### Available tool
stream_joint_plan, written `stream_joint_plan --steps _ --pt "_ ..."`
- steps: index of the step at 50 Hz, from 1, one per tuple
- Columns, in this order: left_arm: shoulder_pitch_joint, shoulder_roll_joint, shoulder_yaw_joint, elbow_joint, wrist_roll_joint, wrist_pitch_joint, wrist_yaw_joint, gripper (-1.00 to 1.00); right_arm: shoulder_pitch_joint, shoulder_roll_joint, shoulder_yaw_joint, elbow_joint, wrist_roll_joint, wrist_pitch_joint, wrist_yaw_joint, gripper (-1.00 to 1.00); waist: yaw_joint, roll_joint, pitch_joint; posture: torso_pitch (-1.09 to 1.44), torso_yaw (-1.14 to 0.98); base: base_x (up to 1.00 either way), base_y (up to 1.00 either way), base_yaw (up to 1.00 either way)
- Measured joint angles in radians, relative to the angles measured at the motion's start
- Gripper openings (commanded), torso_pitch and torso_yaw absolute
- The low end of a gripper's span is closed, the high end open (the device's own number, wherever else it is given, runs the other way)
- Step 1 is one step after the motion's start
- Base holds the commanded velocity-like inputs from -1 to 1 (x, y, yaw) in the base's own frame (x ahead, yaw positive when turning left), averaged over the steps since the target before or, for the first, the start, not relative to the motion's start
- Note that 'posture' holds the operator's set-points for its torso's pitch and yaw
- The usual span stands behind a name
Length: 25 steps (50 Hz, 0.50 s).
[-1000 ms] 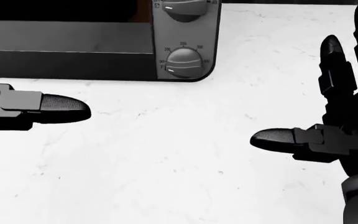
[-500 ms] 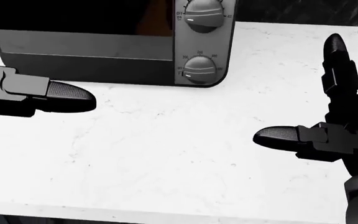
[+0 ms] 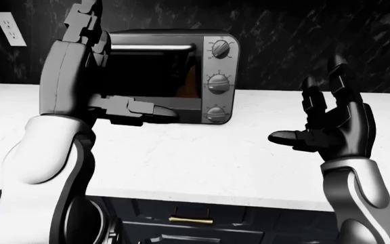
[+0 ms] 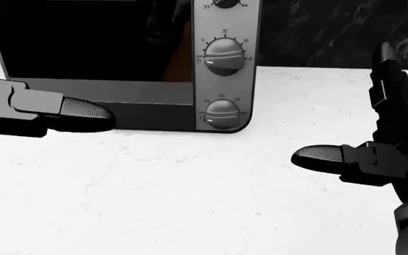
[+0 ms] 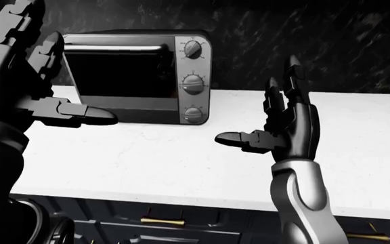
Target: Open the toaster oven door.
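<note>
A grey toaster oven (image 5: 137,76) stands on the white counter against the dark wall. Its dark glass door (image 5: 117,73) is shut, with a bar handle (image 5: 117,49) along its top. Three knobs (image 5: 193,82) run down its right side. My left hand (image 5: 35,76) is open and raised at the left, close before the oven's left part, touching nothing. Its thumb (image 4: 83,112) points right below the door. My right hand (image 5: 276,124) is open and empty, palm left, to the right of the oven over the counter.
The white marble counter (image 3: 202,162) has its near edge at the bottom of the eye views. Dark cabinets with brass handles (image 3: 190,219) lie below it. A wall outlet (image 3: 9,28) sits at the upper left.
The head view has tilted up: the oven has slid down the picture and more of its door and knobs show. Both hands keep nearly the same place, still open.
</note>
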Motion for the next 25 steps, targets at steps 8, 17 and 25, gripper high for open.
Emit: stream_joint_plan --steps 8,17,25 --pt "0.013 -0.006 -0.001 0.003 0.011 -0.01 -0.006 1.0 0.007 0.006 0.006 0.008 -0.011 -0.013 0.007 1.0 0.002 -0.001 -0.039 -0.59 0.0 0.0 0.0 0.0" --pt "0.018 0.005 -0.01 0.02 0.025 -0.037 -0.013 1.0 0.019 0.016 0.013 0.014 -0.024 -0.03 0.015 1.0 0.003 -0.004 -0.076 -0.64 0.0 0.0 0.0 0.0" --pt "0.034 0.081 -0.158 0.351 0.301 -0.295 -0.108 1.0 0.035 0.026 0.017 0.015 -0.035 -0.048 0.025 1.0 0.005 -0.008 -0.095 -0.64 0.0 0.0 0.0 0.0"
